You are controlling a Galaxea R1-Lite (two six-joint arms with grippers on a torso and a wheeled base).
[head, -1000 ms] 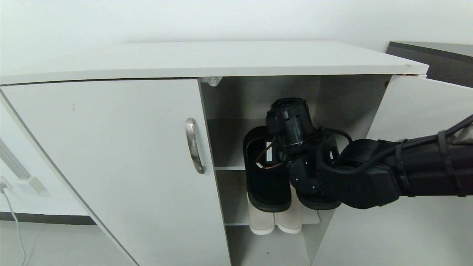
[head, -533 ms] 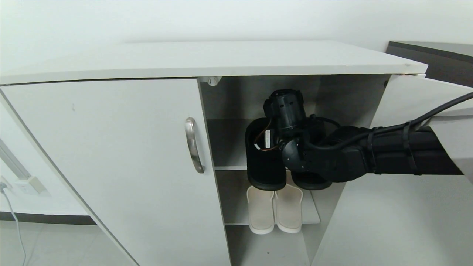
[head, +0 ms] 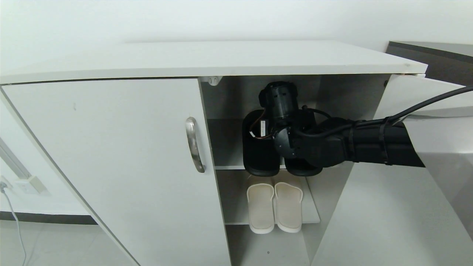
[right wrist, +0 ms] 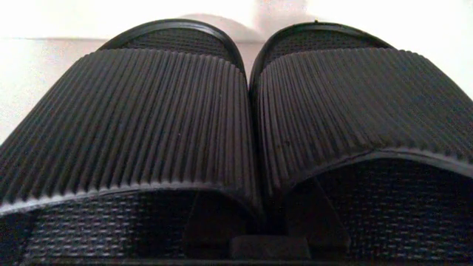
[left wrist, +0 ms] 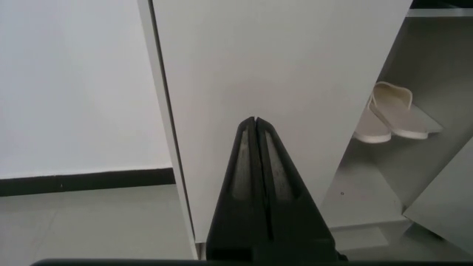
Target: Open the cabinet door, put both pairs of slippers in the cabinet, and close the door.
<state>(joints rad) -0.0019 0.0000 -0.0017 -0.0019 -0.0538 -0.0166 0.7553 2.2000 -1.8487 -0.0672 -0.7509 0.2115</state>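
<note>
My right gripper (right wrist: 260,222) is shut on a pair of black slippers (head: 259,153), side by side with their ribbed straps (right wrist: 177,111) close before the wrist camera. The pair is at the upper shelf (head: 226,147) of the white cabinet, toes inward, heels at the shelf's front edge. I cannot tell if they rest on it. A pair of white slippers (head: 275,207) lies on the shelf below, heels slightly over its edge. My left gripper (left wrist: 255,127) is shut with nothing in it, low in front of the cabinet's closed left door (left wrist: 281,74). The white slippers (left wrist: 392,118) lie beyond it.
The right door (head: 402,199) stands swung open beside my right arm. The left door (head: 111,155) carries a metal handle (head: 194,146). The cabinet's bottom compartment (head: 269,247) is bare. A wall socket and cable (head: 22,184) sit at far left.
My right arm has pushed the black slippers deeper into the cabinet, from in front of the white pair to the upper shelf. The white pair is now uncovered.
</note>
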